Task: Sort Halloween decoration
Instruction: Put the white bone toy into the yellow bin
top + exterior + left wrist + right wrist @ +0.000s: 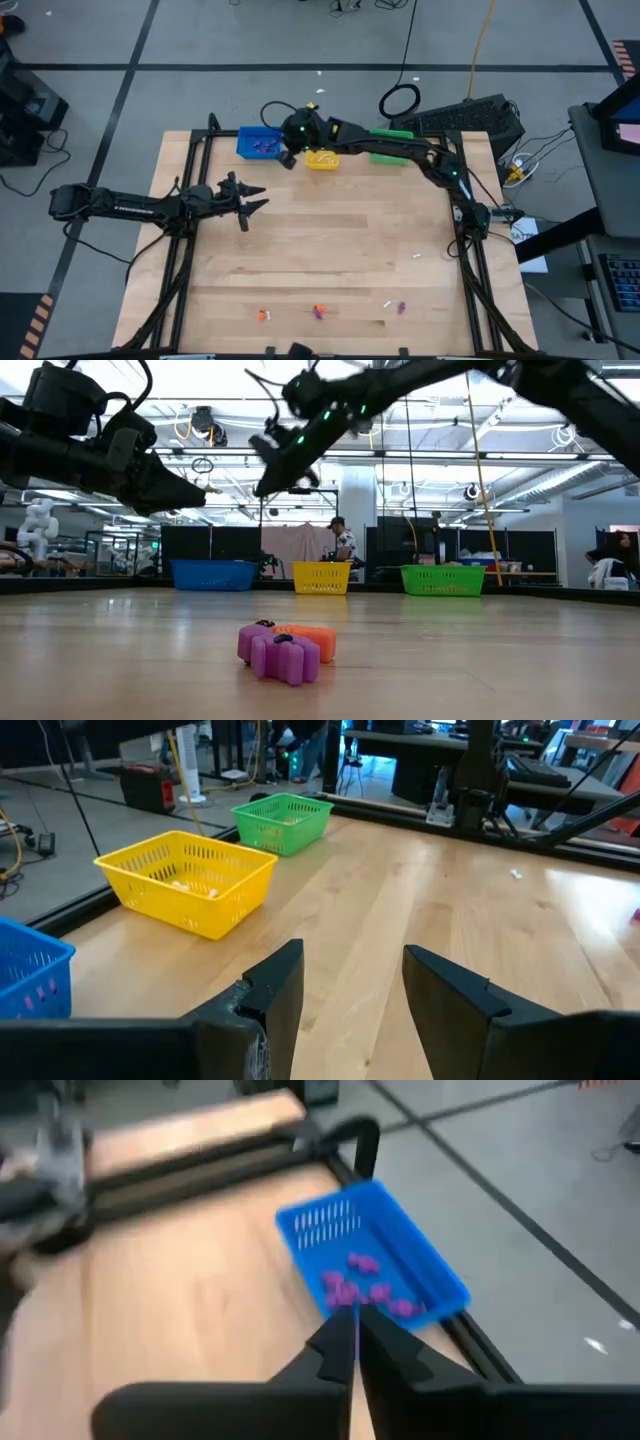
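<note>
The right gripper (355, 1342) hangs with its fingers pressed together and nothing visibly between them, just above the near rim of the blue basket (436, 1276), which holds several purple trinkets (365, 1292). In the high view this sits top centre, with the yellow basket (322, 159) and green basket (390, 143) to its right. The left gripper (253, 197) waits at centre left, fingers partly open and empty. More Halloween decoration (319, 312) lies scattered along the bottom edge of the table (330, 250).
</note>
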`<action>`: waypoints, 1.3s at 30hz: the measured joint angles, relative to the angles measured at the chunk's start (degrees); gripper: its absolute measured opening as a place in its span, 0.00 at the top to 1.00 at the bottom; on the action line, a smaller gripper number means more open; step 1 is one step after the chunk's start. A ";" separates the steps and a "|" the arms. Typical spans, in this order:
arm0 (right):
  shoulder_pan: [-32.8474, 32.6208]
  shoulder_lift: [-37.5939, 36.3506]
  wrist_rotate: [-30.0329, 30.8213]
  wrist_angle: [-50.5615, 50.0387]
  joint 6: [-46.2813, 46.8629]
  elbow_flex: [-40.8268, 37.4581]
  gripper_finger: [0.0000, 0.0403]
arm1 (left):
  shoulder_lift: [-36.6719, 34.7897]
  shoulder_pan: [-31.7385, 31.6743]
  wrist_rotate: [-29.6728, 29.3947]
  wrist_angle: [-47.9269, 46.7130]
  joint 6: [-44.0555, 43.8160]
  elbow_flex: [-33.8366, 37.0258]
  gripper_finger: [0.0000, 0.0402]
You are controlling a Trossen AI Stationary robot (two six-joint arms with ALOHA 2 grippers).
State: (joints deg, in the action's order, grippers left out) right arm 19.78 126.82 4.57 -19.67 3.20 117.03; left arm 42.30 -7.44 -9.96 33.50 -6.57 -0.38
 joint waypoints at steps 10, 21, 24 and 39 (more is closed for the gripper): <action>-5.95 -15.85 5.84 -14.55 -2.14 -18.56 1.00 | -0.02 0.00 0.00 0.15 -0.15 0.00 0.58; -25.82 -39.08 5.78 -11.93 19.37 -57.26 1.00 | -0.02 0.00 0.00 -0.11 -0.13 0.00 0.58; -35.07 -41.17 5.86 -16.75 25.34 -58.73 1.00 | -0.02 0.00 0.00 -0.09 -0.36 0.00 0.58; -58.27 -26.67 -0.53 -25.96 38.25 -45.98 0.93 | 0.00 0.00 0.00 -1.19 -0.63 0.00 0.58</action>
State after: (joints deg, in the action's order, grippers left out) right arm -38.50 100.15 4.04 -45.63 41.45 71.05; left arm 42.30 -7.44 -9.96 32.30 -7.20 -0.38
